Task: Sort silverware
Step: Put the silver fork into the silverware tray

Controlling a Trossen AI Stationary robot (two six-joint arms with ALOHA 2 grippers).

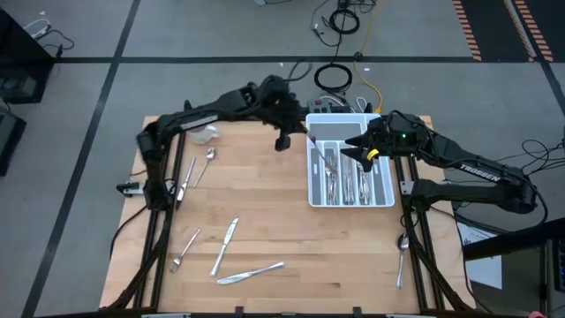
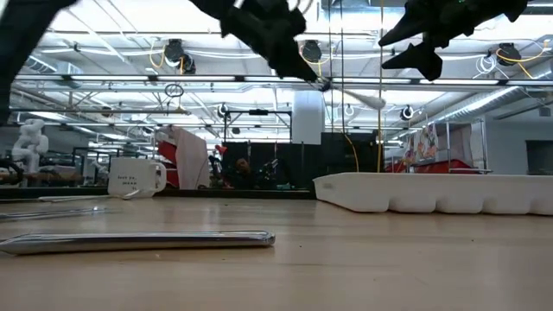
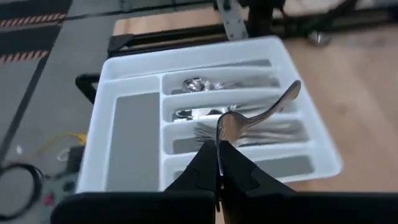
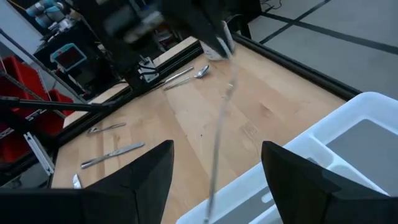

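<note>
My left gripper (image 3: 217, 147) is shut on a shiny fork (image 3: 261, 112) and holds it in the air over the white compartmented tray (image 1: 385, 200), near the tray's far left corner. In the high view the fork (image 1: 321, 152) reaches out from my left gripper (image 1: 302, 130) across the tray's left compartments. The tray (image 3: 127, 68) has silverware lying in its long slots. My right gripper (image 4: 214, 180) hangs open above the tray's right half (image 1: 359, 151) with nothing between its fingers. My left gripper pinches the fork's broad end (image 3: 225, 129) between its two fingertips. The fingers slant downward, coming from the table's far left toward the tray. The rest of the fork sticks out beyond them to its flared tip (image 3: 292, 92), lifted clear above the tray.
Loose silverware lies on the wooden table: a spoon (image 1: 209, 157) and another piece (image 1: 187, 177) at the left, a fork (image 1: 185, 250) and two knives (image 1: 225, 246) (image 1: 252, 274) toward the near edge, and a spoon (image 1: 402, 256) at the right edge. A mug (image 2: 134, 177) stands far left.
</note>
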